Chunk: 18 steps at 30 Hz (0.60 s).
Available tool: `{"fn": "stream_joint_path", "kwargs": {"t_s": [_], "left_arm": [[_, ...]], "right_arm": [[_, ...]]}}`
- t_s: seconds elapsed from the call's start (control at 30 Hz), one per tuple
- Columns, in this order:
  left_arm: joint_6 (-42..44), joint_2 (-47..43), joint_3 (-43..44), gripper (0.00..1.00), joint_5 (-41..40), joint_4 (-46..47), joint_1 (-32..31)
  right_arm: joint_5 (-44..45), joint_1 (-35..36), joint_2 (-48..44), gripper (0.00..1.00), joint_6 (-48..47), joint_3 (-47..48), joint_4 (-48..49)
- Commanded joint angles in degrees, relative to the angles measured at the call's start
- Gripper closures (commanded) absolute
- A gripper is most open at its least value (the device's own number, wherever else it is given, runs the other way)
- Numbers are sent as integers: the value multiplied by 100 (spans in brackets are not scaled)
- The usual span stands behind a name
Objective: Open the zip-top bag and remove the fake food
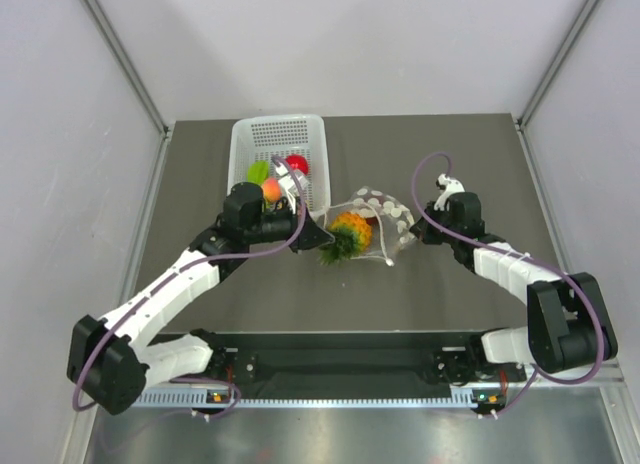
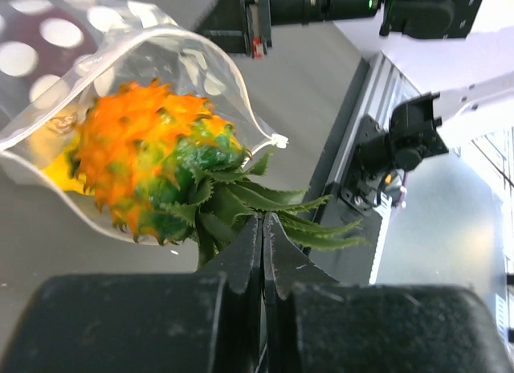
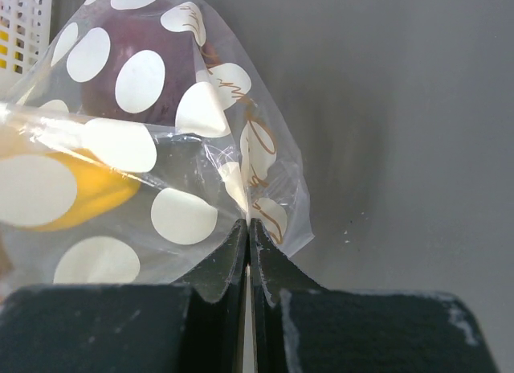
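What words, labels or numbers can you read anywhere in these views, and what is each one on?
Gold cursive script on the zip-top bag: creased and cut off, not readable.
Faint gold mark on the same bag, left wrist view: too blurred to read.
No text shows on the fake food or the white basket.

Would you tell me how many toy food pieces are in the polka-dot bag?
3: the orange pineapple at the bag mouth, its leaves sticking out; a yellow piece deeper in; a maroon piece beside it. More may be hidden behind the dots.
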Motion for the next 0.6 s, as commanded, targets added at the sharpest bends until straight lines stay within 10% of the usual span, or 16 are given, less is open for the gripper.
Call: {"fn": "stream_joint_path", "kwargs": {"t_s": [0.0, 0.57], "left_arm": [[-126, -379, 68, 100, -217, 402, 100], [-548, -574, 111, 100, -411, 1703, 188]], "right_arm": [[126, -102, 54, 100, -44, 179, 174], [-111, -102, 151, 100, -96, 47, 262]]}}
